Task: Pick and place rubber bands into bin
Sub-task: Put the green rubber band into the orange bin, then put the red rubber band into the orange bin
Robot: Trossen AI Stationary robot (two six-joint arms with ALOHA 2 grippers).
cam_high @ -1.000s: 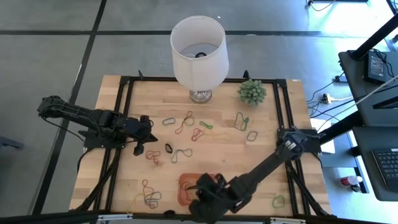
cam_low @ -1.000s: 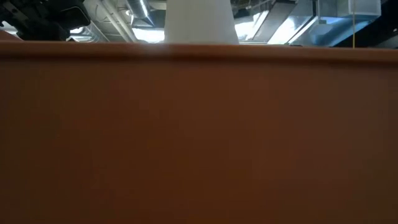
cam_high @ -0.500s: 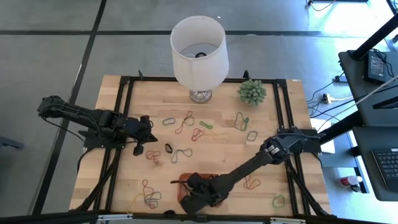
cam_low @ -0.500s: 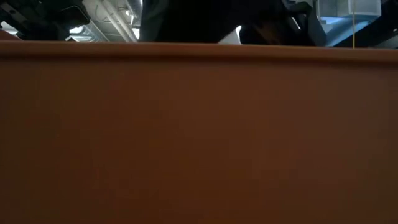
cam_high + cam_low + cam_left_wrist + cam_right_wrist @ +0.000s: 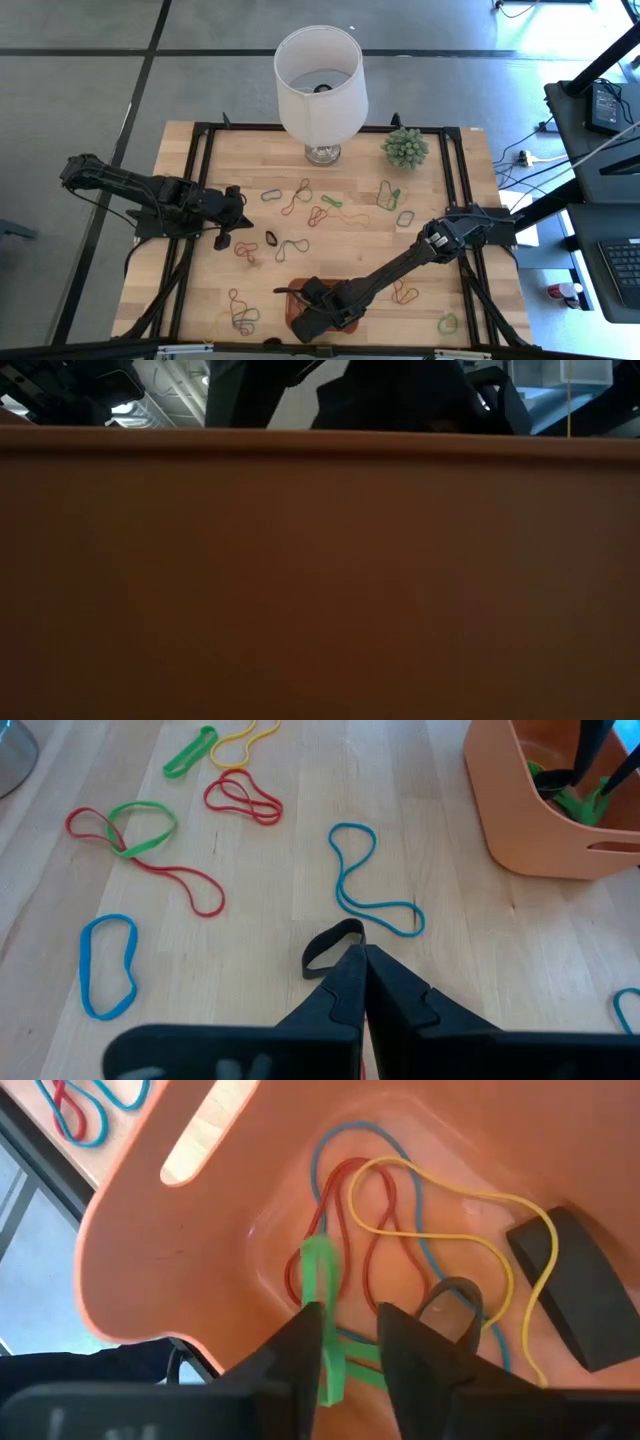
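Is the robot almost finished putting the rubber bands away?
Not yet. Some bands already lie in the orange bin: yellow, red and blue. The right gripper is inside it, fingers apart around a green band. Many rubber bands wait on the table. The left gripper, shut, points at a black one.

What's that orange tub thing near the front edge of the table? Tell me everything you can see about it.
The bin is a small, fairly deep orange tub, smooth like plastic, with rounded corners and a slot handle in its wall. It sits flat on the wooden table. Inside lie tangled rubber bands in red, blue, yellow and green, plus a dark block. The right end effector reaches in, fingers parted beside a green band.
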